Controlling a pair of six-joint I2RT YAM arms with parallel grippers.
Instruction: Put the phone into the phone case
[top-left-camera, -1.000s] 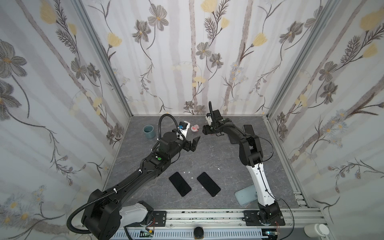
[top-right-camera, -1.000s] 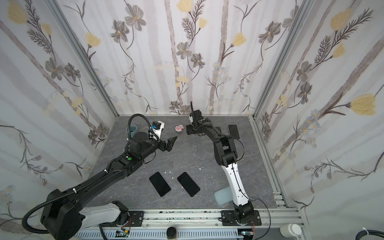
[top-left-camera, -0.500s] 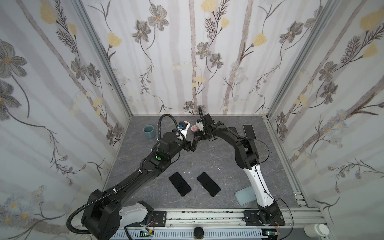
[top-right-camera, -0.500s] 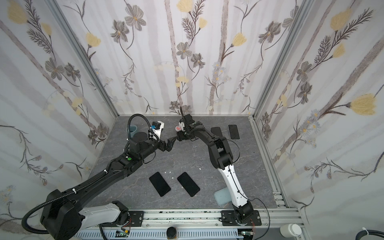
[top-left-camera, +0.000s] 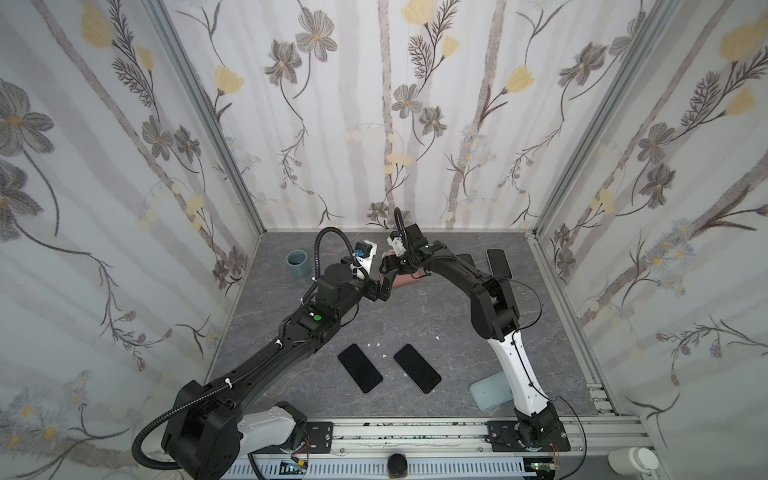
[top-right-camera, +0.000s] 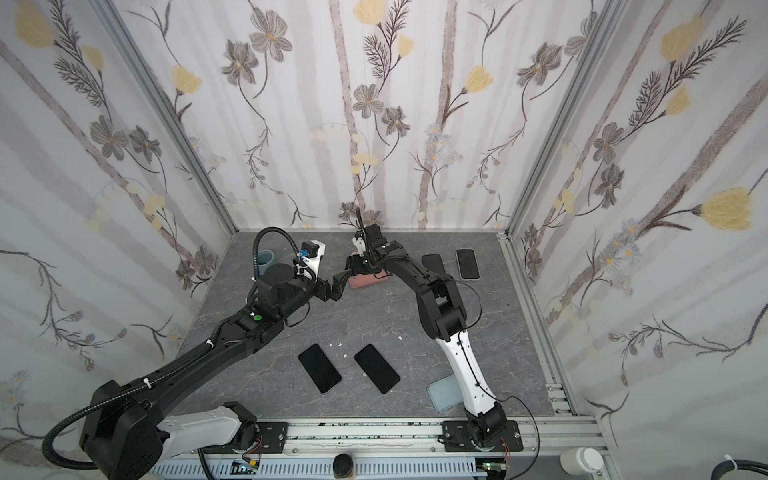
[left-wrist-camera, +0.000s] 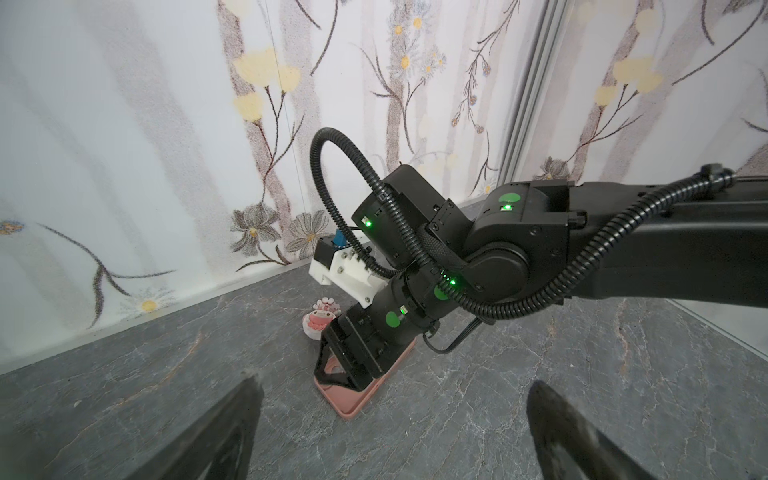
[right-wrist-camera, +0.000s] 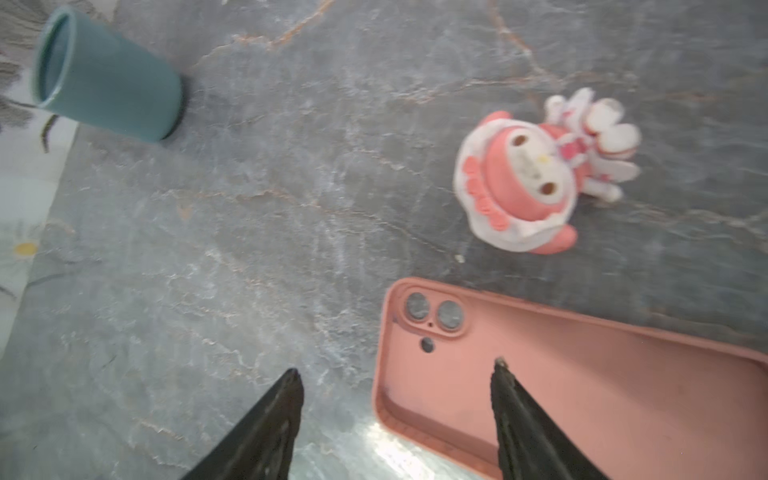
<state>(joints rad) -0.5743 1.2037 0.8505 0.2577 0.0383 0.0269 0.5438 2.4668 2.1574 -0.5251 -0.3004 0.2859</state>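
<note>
From where I stand the job has barely begun: the pink phone case (right-wrist-camera: 582, 395) lies open side up and empty, and no phone is in it or in either tool. The right gripper (right-wrist-camera: 397, 365) hangs over the case's camera end with its jaws moderately apart and nothing between them, one fingertip (right-wrist-camera: 507, 390) above the case's floor and the other off its edge; whether it touches the case I cannot tell. The left gripper (top-left-camera: 384, 287) is held high above the table, pointing nearly sideways, jaws spread wide and empty. The candidates lie flat with dark screens: a first black phone (top-left-camera: 360, 368) and a second black phone (top-left-camera: 417, 368) well apart from the case on the side toward the robot's bases, and a pale-rimmed phone (top-right-camera: 467, 264) and a partly hidden dark one near the case beyond the right arm. By my reckoning everything is left: take a phone, carry it to the case, press it in. A pink figurine (right-wrist-camera: 536, 178) stands just beside the case, a teal cup (right-wrist-camera: 108, 79) farther off. I can read no brand or writing on any of it
</note>
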